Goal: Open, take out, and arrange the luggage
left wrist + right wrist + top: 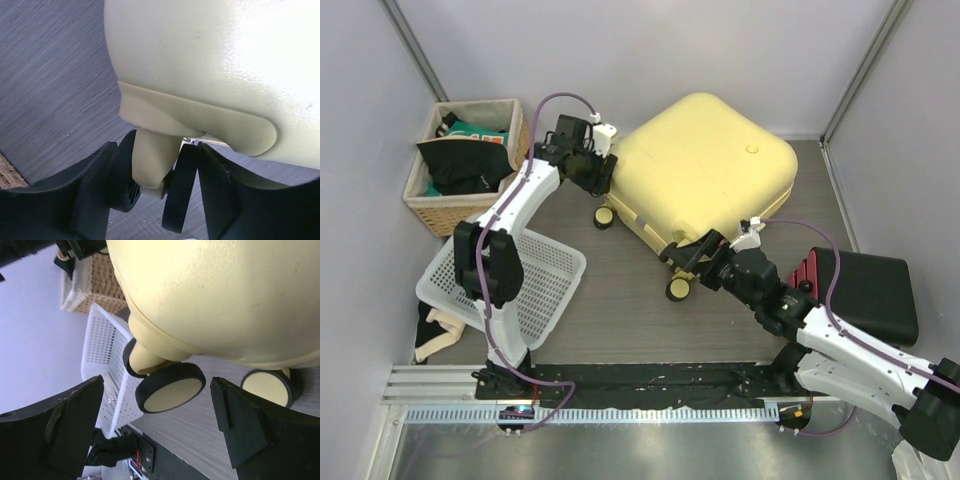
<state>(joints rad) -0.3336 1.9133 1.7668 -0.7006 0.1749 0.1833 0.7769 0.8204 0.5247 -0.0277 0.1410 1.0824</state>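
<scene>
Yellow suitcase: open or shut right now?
Shut. The luggage lies flat, both shells closed together; no gap or interior shows in the top view.

This is a robotics lab cell: bare wall panels (670,50) between metal posts (861,65), with a left arm (525,195) and right arm (850,345) bolted to a black base plate (640,378) at the table's (620,320) near edge.

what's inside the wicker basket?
In the basket: crumpled black cloth on top, with green fabric showing behind it. Anything beneath them is covered, and the bottom of the basket can't be seen.
</scene>
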